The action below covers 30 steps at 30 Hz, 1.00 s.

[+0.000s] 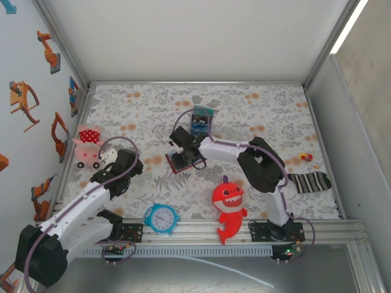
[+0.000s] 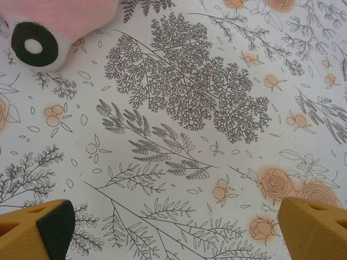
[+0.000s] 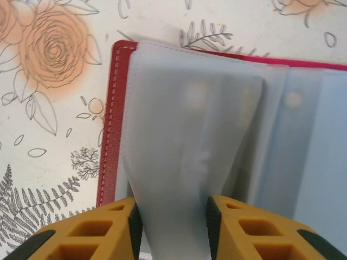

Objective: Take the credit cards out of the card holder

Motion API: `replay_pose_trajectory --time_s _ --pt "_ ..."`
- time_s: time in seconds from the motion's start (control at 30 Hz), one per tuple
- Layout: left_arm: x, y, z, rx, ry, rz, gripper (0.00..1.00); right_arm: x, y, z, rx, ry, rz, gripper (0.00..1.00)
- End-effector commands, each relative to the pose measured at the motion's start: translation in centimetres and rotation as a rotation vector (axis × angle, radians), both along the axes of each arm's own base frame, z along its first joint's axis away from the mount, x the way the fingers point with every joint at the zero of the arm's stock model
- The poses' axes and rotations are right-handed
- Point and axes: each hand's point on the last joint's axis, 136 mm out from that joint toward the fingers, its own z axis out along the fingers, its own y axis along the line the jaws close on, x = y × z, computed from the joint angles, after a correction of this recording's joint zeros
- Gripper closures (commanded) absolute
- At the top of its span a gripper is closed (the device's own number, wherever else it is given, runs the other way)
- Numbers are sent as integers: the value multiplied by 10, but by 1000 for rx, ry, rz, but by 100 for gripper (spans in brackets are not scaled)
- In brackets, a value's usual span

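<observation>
card holder: lies open near the middle of the table, dark red leather-like cover with pale stitching along its edge, cloudy blue-grey sleeves inside, smooth and translucent. credit cards: sit just beyond it toward the far edge, thin stiff rectangles in teal and blue, apart from the holder. right gripper: pinches one soft sleeve of the card holder between yellow plastic fingers with dark pads, the leaf bunched into a funnel shape. left gripper: hangs spread wide over bare cover near the left edge, beside a pink plush toy with a red dotted bow. table surface: wears a matte white cover printed with grey ferns and orange roses. walls: plain white panels in an aluminium frame, robot-arm stickers on the left one. near edge: holds a round blue alarm clock and a red shark toy; right edge, a limp striped sock.
</observation>
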Motion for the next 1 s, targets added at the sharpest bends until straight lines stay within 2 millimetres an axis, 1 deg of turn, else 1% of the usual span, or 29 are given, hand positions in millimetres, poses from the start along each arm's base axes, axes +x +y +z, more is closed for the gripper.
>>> replay_pose_trajectory --time_s 0.0,0.3,0.5,0.67,0.97 --pt "6 -1 12 -2 -22 -5 3 -1 -7 3 4 9 -25 66" --pt "8 -3 14 -7 -29 -8 3 13 -22 17 -55 -76 -60 65" --pt "7 -2 15 -6 -28 -8 3 18 -37 15 -103 -82 -97 65" --pt "8 -2 15 -6 -32 -8 3 22 -44 23 -118 -114 -118 65" --pt "9 -3 17 -8 -34 -9 3 37 -68 29 -164 -149 -169 65"
